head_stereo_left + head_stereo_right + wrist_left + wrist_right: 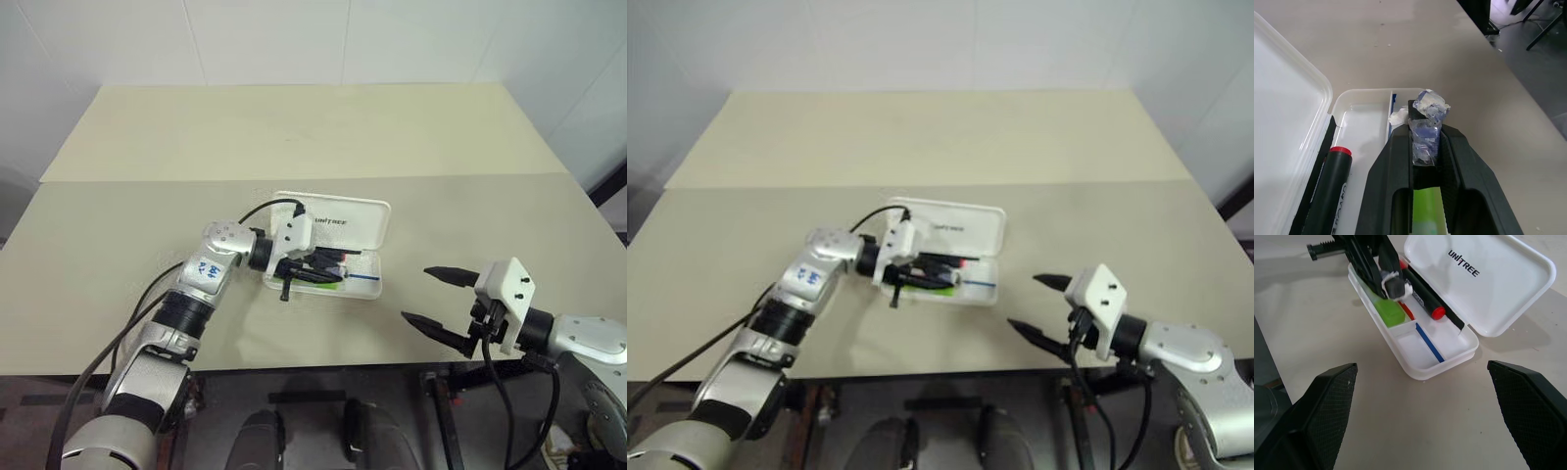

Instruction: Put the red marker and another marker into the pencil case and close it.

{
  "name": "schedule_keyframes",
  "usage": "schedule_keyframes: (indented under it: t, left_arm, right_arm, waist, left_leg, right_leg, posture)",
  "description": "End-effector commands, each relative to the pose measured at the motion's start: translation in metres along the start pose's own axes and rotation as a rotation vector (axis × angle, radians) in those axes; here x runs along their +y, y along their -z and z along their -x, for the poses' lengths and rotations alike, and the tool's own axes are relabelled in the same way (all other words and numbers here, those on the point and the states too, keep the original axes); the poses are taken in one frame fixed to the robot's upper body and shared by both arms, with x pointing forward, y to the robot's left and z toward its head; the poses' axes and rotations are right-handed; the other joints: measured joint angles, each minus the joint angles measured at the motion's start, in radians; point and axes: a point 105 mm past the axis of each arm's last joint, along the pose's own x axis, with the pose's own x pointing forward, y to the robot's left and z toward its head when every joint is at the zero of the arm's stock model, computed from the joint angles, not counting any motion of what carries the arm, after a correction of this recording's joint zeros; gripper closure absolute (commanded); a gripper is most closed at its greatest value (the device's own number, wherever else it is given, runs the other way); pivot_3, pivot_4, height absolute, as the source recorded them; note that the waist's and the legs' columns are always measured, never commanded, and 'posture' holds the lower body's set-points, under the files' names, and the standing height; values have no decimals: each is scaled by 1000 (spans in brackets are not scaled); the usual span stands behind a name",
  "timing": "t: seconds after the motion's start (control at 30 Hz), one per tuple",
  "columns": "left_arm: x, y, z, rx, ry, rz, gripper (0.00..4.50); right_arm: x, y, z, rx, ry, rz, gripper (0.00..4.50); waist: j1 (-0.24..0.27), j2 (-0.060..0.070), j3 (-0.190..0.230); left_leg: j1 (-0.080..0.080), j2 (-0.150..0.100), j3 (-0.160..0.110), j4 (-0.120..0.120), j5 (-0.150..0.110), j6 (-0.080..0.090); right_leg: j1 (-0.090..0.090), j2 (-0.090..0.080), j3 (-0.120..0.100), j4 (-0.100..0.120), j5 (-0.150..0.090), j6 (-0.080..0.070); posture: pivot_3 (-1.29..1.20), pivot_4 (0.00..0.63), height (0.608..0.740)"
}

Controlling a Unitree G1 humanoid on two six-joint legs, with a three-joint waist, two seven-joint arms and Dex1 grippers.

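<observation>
The white pencil case [364,223] lies open at the middle of the table, its lid folded back. The red marker [1425,298], black with a red cap, lies in the tray along the hinge side. My left gripper [315,270] reaches into the tray from the left, shut on a small blue-and-white plastic-wrapped piece above the other marker, a lime-green highlighter [1389,314]. The highlighter sits low in the tray, but I cannot tell whether it rests on the bottom. My right gripper [417,294] hangs open and empty over the table's front right, apart from the case.
The tray's end nearest my right gripper holds a small divided compartment with a blue line [1430,343]. The beige table [294,137] stretches far behind the case. Its front edge [323,364] lies just below both arms.
</observation>
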Motion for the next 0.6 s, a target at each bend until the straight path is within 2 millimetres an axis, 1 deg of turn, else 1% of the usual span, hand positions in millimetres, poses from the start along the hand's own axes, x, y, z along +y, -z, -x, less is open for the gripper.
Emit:
schedule_keyframes:
  t: [0.03,0.3,0.43,0.6]
  left_arm:
    - [5,-12,-9,-2,8,-59,4192]
    - [11,-15,-27,-9,4,-70,4192]
    - [9,-17,-36,-22,21,-77,4192]
    - [6,-19,-42,-27,41,-74,4192]
  right_arm:
    - [4,-12,2,-28,4,35,0]
    - [5,-14,0,-38,6,33,0]
    - [6,-15,-2,-46,11,31,0]
    - [6,-15,-2,-49,17,30,0]
  waist:
    - [0,0,0]
    - [0,0,0]
    - [0,0,0]
    - [0,0,0]
  left_leg:
    - [0,0,0,0,0,0]
    - [0,0,-1,0,0,0]
    - [0,0,-1,0,0,0]
    - [0,0,-1,0,0,0]
  right_leg:
    - [0,0,0,0,0,0]
    - [1,0,0,-2,0,0]
    - [2,0,0,-2,0,0]
    - [2,0,0,-2,0,0]
  posture:
    - [0,150,740]
    - [0,150,740]
    - [0,150,740]
    - [0,150,740]
